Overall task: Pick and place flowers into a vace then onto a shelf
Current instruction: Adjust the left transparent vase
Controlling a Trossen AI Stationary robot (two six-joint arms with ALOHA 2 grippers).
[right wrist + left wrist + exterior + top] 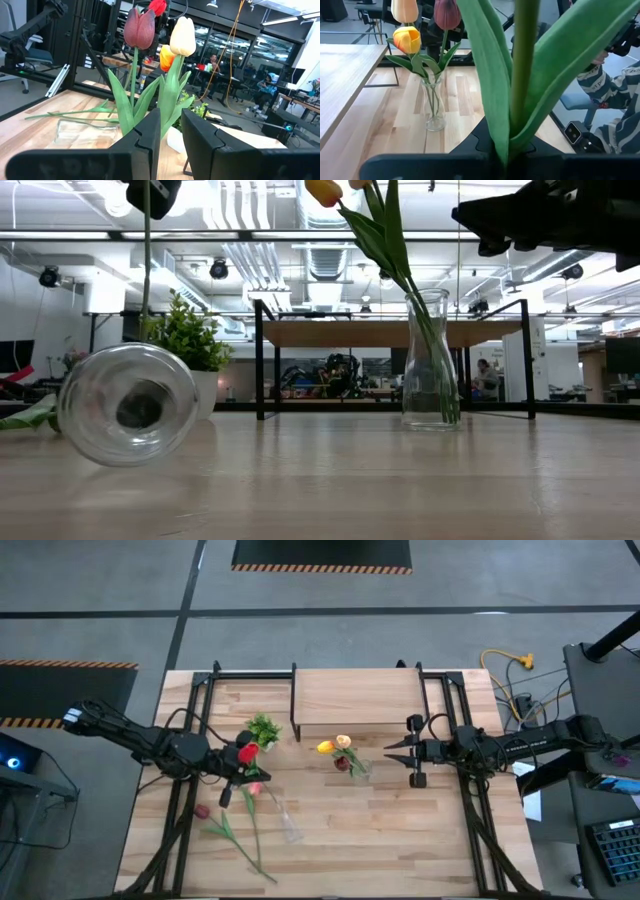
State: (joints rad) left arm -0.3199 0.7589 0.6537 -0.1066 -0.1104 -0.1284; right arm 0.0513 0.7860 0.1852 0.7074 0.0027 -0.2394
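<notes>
While the upright clear glass vase [357, 766] stands near the middle of the light wood-plank tabletop [400, 840], three artificial tulips already sit in it: a yellow one [325, 747], a peach one [343, 741] and a dark maroon one [341, 763]. Just behind this vase is the low light-wood shelf on thin black legs [355, 700].

To the left of the vase, the left gripper [243, 762] hangs above the tabletop with its fingers clamped together on the green stem of a red tulip [247, 752]; in the left wrist view that stem and its broad leaves [520, 75] rise straight out of the closed fingers. A second clear glass vase [288, 825] lies on its side left of the upright vase and nearer the front edge of the tabletop, its closed base facing the low camera. Beside that fallen vase, farther from the upright one, two more tulips lie flat: a pink one [256, 789] and a dark red one [202, 811], their long stems running toward the front edge. A small bushy green plant [263, 728] stands between the left gripper and the shelf.

Right of the upright vase, the right gripper [390, 751] hovers close beside it, fingers a narrow gap apart and holding nothing.
</notes>
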